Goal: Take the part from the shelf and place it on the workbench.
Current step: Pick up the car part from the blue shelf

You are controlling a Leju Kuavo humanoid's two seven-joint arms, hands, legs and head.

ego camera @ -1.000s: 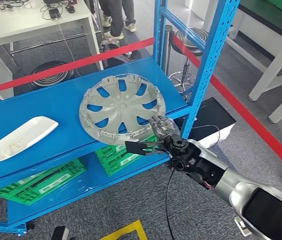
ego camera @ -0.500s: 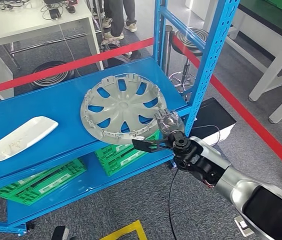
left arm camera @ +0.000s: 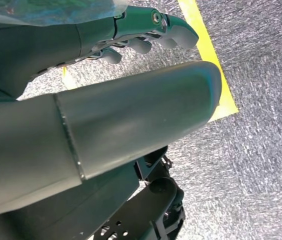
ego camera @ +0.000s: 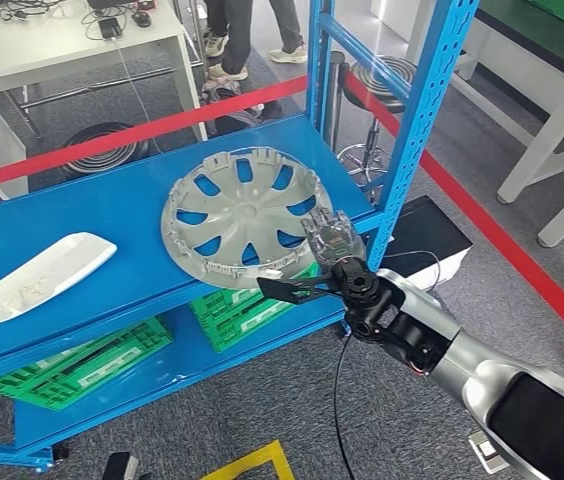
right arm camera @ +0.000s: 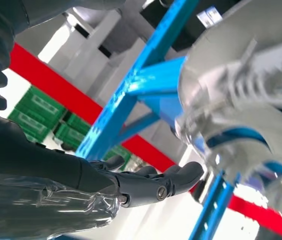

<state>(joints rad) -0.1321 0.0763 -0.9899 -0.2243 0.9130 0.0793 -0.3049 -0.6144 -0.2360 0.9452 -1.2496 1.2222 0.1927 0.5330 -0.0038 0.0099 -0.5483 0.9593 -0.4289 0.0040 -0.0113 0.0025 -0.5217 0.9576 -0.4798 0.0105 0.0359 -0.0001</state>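
One part: we see a grey wheel cover [ego camera: 245, 217] lying flat on the blue shelf [ego camera: 75, 200], its near rim jutting a little past the shelf's front lip, right at our right hand [ego camera: 317, 268].
Right hand: fingers [right arm camera: 162, 182] rising just over that overhanging rim, thumb side below it; we cannot tell whether it has closed on the rim.
Left hand: our left hand [left arm camera: 147, 35] hangs over the grey floor, fingers lightly curled and holding nothing.
Handling: we judge the cover light, thin, stiff plastic, smooth-faced and likely to slip; the clips around its edge look breakable.
Where to hold: the near rim, fingers on top and thumb beneath, beside a spoke opening.
Farther off: a white curved panel [ego camera: 34, 277] lies well to the hand's far side along the shelf; green crates [ego camera: 75, 365] sit on the tier below.
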